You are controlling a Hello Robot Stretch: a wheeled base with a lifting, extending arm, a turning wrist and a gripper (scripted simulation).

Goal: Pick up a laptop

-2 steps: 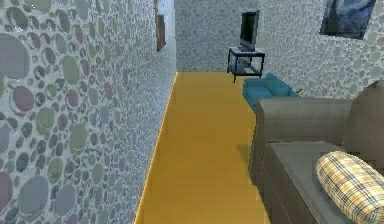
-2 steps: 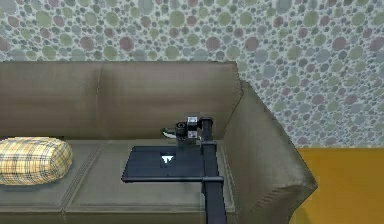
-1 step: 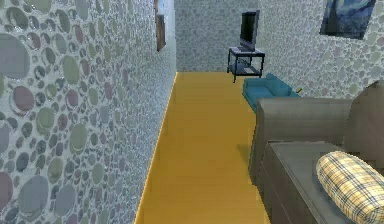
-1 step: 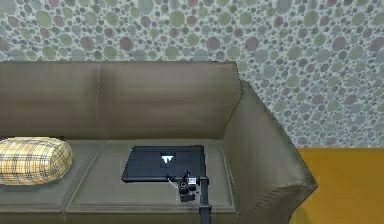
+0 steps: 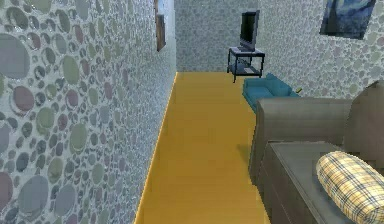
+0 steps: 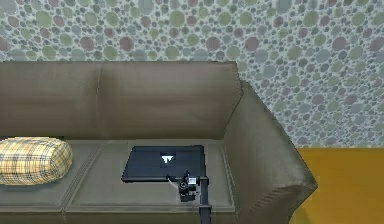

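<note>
Inspector: Gripper [image 6: 184, 186] first. Where does it stand, and what does it hold?

Robot: It sits at the far end of my arm [image 6: 207, 203], at the near edge of the laptop [image 6: 163, 163] as the arm side view gives it. Whether it is over that edge, beside it or touching it, I cannot tell. Nor can I tell whether it has anything in its grasp, because the laptop lies on a surface directly behind it.

Inspector: Location of the laptop?

Robot: It lies flat on the seat of the brown sofa [image 6: 120, 100], on the seat cushion toward the arm side view's right. It is a dark slab with a small white mark on top. A plaid cushion [image 6: 30, 160] lies on the other seat cushion, well apart from it.

Inspector: Progress against the task?

Robot: In my judgement the approach is complete. I am drawn up alongside the sofa, and the arm reaches out as far as the laptop. The pick-up itself is not done: the laptop rests on the seat with no edge raised.

Inspector: Outstanding items?

Robot: Two, as I judge it. I need a firm hold on the near edge, and then a lift that carries the laptop clear of the seat. A thin, flat slab on soft upholstery gives little to grip, so the hold needs care.
</note>
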